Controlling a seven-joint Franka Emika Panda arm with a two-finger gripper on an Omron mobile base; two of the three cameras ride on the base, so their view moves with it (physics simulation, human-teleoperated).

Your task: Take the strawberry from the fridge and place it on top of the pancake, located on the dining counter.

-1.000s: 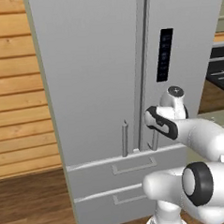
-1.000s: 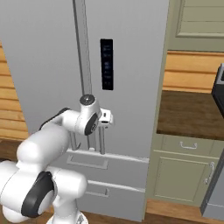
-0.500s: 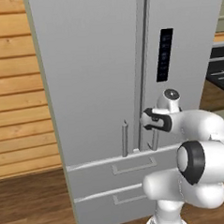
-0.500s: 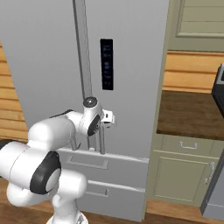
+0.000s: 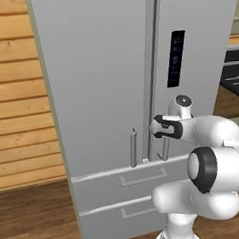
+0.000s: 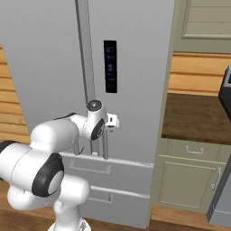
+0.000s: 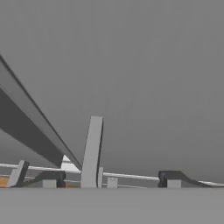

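The fridge (image 5: 105,92) stood with both doors closed, its dark control panel (image 5: 175,58) set on the right-hand door and two drawers (image 5: 130,181) below. The gripper (image 5: 159,127) was raised at the seam between the doors, beside the upper end of the right door's bar handle (image 5: 166,147); in the hand view that handle (image 7: 91,151) rose between the fingertips (image 7: 48,178), which stood apart. To the right of the fridge lay a dark wooden counter (image 6: 198,117) over pale green cabinets (image 6: 191,180).
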